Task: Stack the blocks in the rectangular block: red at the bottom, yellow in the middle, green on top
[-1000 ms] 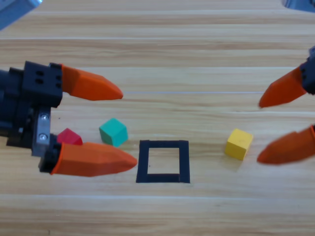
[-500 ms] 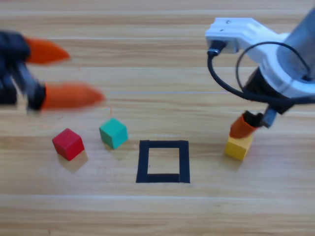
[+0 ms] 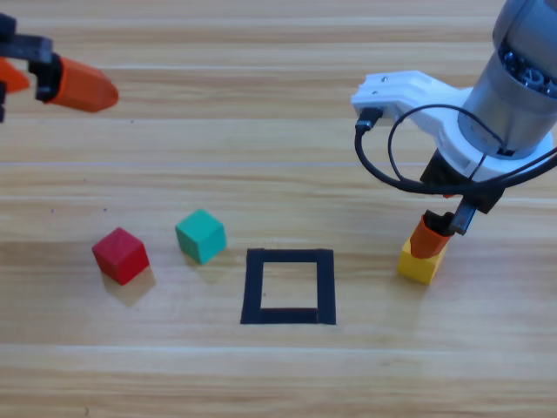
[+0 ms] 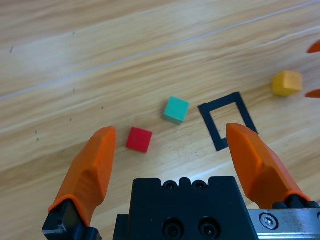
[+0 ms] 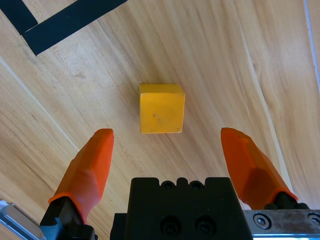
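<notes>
- Three small plain cubes lie on the pale, grained wooden table (image 3: 278,104), and we see all of them outside the flat rectangular outline of black tape (image 3: 288,286), whose hollow centre holds only bare wood.
- We find the small red cube (image 3: 120,255) well to the left of the outline, with the small teal-green cube (image 3: 201,235) between the two and apart from both.
- We see the small bright yellow cube (image 3: 424,260) lying to the right of the outline, matte and square-edged.
- Our right gripper (image 5: 167,145) hangs directly over the yellow cube, its pointed orange jaws spread wide to either side and touching nothing.
- Our left gripper (image 4: 172,145) waits at the upper left edge, its jaws likewise parted and holding nothing.
</notes>
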`<state>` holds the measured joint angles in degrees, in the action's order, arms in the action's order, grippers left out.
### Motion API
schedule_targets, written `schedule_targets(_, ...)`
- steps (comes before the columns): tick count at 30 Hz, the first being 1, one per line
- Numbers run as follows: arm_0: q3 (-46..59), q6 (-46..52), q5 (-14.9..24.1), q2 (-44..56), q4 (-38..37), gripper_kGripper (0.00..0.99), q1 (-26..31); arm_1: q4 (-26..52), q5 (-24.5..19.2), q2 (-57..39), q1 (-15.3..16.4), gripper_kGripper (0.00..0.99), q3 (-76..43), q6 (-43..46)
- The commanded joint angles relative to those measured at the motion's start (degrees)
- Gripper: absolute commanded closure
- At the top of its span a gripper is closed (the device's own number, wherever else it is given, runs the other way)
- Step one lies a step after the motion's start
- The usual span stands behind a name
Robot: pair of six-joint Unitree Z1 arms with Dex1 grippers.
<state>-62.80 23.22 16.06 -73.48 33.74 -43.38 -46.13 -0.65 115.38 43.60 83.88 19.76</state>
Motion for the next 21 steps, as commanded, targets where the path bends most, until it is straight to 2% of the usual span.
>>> schedule_targets(1, -4.43, 4.9, -2.88, -10.36, 7.48, 0.047, 7.7, -0.8, 1.7, 6.35, -1.42, 0.047, 0.59, 1.33)
schedule_targets(5, -6.1, 6.22, -3.14, -16.69, 10.9, 0.042, 7.88, -0.8, 1.7, 8.2, -1.42, 0.05, 1.03, 1.59)
schedule_targets(9, -9.0, 2.35, -3.32, -23.46, 13.98, 0.039, 7.88, -0.89, 1.7, 10.22, -1.42, 0.056, 1.64, 1.68)
schedule_targets(11, -9.35, -0.9, -3.84, -25.22, 14.68, 0.044, 8.4, -0.89, 1.7, 11.01, -1.42, 0.097, 1.91, 1.86)
schedule_targets(16, -8.39, -9.69, -6.13, -26.18, 14.95, 0.059, 10.86, -5.55, 2.23, 14.7, -1.42, 0.284, 5.68, 2.39)
schedule_targets(18, -8.3, -11.97, -6.22, -27.33, 15.03, 0.057, 11.48, -5.55, 2.23, 15.23, -1.42, 0.421, 5.86, 2.47)
schedule_targets(19, -8.48, -12.85, -6.22, -28.21, 15.56, 0.057, 11.83, -5.55, 2.23, 15.4, -1.42, 0.525, 5.86, 2.39)
schedule_targets(21, -8.48, -13.91, -6.22, -29.35, 15.83, 0.057, 12.36, -5.81, 2.23, 15.67, -1.42, 0.815, 5.95, 2.39)
